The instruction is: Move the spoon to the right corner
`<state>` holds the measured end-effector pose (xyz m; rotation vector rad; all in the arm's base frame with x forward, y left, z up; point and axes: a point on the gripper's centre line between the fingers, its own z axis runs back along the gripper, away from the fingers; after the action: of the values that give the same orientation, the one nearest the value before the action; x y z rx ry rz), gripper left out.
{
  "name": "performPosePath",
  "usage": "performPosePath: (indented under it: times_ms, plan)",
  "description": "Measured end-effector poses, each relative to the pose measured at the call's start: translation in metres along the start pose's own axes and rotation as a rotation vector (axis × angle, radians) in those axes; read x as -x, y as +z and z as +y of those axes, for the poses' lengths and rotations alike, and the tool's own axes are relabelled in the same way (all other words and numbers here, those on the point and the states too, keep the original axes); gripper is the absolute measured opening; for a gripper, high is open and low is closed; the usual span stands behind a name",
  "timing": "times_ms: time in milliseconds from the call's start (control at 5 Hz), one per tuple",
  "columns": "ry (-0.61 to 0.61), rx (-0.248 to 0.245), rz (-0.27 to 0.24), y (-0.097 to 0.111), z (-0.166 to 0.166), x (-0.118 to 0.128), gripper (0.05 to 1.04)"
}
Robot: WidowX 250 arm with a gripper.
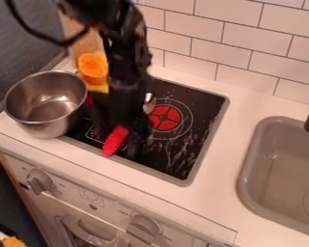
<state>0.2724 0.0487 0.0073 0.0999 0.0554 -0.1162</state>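
Spoon [115, 140] is lying on the stovetop [205, 102], red handle pointing at the front edge beside the end effector [133, 133], long axis apparently running diagonally behind it toward the back-right corner. Grip state: cannot tell whether it is clamping.

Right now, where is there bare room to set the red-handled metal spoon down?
The white counter is bare between the black cooktop's right edge and the grey sink, and behind that toward the white tiled wall. The cooktop's left half is crowded: steel pot, spoon and black gripper leave little room to pass a hand.
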Motion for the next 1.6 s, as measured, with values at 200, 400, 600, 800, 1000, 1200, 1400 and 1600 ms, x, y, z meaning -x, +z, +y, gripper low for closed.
performPosePath:
  times_ms: [200, 400, 600, 800, 1000, 1200, 1400, 1600]
  plan:
    - [0.01, -0.038, -0.009, -0.004, 0.01, -0.014, 1.001]
    - [0.063, -0.013, -0.03, -0.006, 0.019, -0.014, 0.97]
    - [0.081, 0.026, -0.045, -0.007, 0.021, -0.014, 0.7]
    - [0.077, 0.05, -0.059, -0.006, 0.016, -0.011, 0.445]
    - [0.047, 0.095, -0.053, -0.003, 0.004, -0.005, 0.383]
    - [0.001, 0.176, -0.052, 0.016, -0.03, 0.008, 0.382]
    - [-0.089, 0.204, -0.087, 0.029, -0.08, 0.005, 0.381]
    - [-0.137, 0.202, -0.091, 0.027, -0.111, -0.001, 0.381]
